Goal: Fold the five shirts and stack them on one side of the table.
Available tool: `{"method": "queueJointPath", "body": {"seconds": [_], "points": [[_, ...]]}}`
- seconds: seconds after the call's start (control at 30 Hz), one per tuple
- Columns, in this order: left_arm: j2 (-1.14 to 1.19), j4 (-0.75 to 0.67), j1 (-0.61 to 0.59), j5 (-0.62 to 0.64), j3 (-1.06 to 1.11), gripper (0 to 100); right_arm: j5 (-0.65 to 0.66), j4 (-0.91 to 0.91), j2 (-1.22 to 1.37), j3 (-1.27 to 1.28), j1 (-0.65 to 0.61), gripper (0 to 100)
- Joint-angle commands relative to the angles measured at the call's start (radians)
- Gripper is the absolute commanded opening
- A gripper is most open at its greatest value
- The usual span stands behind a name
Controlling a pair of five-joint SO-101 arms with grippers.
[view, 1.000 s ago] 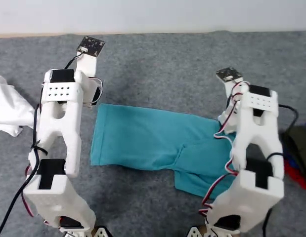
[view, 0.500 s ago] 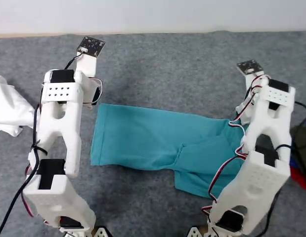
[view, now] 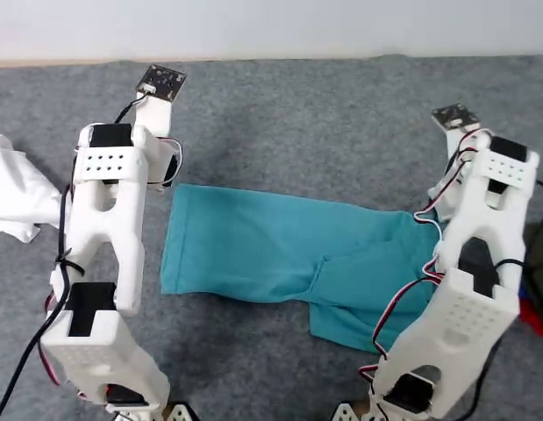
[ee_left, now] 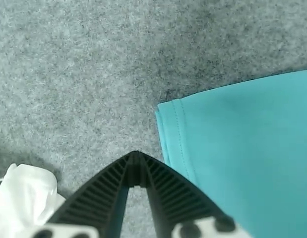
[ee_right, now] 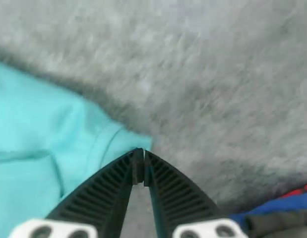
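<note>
A teal shirt [view: 271, 250] lies spread on the grey carpeted table [view: 297, 123] between the two arms. My left gripper [ee_left: 138, 157] is shut and empty, hovering over bare carpet just beside the hemmed corner of the teal shirt [ee_left: 242, 148]. The left arm [view: 109, 193] stands at the shirt's left end. My right gripper [ee_right: 138, 154] is shut with its tips at the corner of the teal shirt [ee_right: 39, 148], pinching its edge. The right arm [view: 490, 219] covers the shirt's right end.
A crumpled white shirt [view: 15, 197] lies at the left edge, also seen as white cloth [ee_left: 22, 198] near the left gripper. Dark, red and blue clothes [view: 539, 285] sit at the right edge, close to the right gripper as red and blue cloth [ee_right: 287, 203].
The right arm has swung to the right, and the shirt's upper right edge has been drawn out to the right with it. The left arm has kept still.
</note>
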Motion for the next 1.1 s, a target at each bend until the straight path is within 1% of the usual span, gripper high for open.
{"method": "queueJointPath", "body": {"seconds": [0.0, 0.13, 0.27, 0.4, 0.53, 0.63, 0.77, 0.9, 0.97, 1.07], "points": [[-0.063, -0.017, 0.008, -0.009, -0.007, 0, 0.003, 0.099, -0.021, -0.054, 0.005, 7.9], [-0.061, -0.017, 0.025, -0.006, -0.007, 0, 0.0, 0.189, -0.021, -0.054, 0.001, 13.4], [-0.061, -0.017, 0.046, -0.005, -0.007, 0, -0.037, 0.24, -0.022, -0.055, -0.008, 13.6], [-0.061, -0.015, 0.064, -0.003, -0.007, 0, -0.043, 0.268, -0.015, -0.055, -0.033, 13.6], [-0.061, -0.015, 0.066, -0.003, -0.007, 0, -0.044, 0.236, -0.005, -0.051, -0.071, 13.6], [-0.061, -0.014, 0.066, -0.003, -0.005, 0, -0.069, 0.206, 0.019, -0.052, -0.104, 13.3], [-0.061, -0.009, 0.058, -0.003, -0.005, 0, -0.066, 0.194, 0.068, -0.055, -0.117, 12.8], [-0.064, -0.015, 0.049, -0.005, 0.016, 0, -0.049, 0.145, 0.081, -0.055, -0.11, 5.0], [-0.063, -0.015, 0.048, -0.006, 0.028, 0, -0.017, 0.133, 0.079, -0.057, -0.11, 4.2], [-0.069, -0.017, 0.048, -0.008, 0.053, 0, -0.006, 0.127, 0.079, -0.095, -0.108, 3.9]]}}
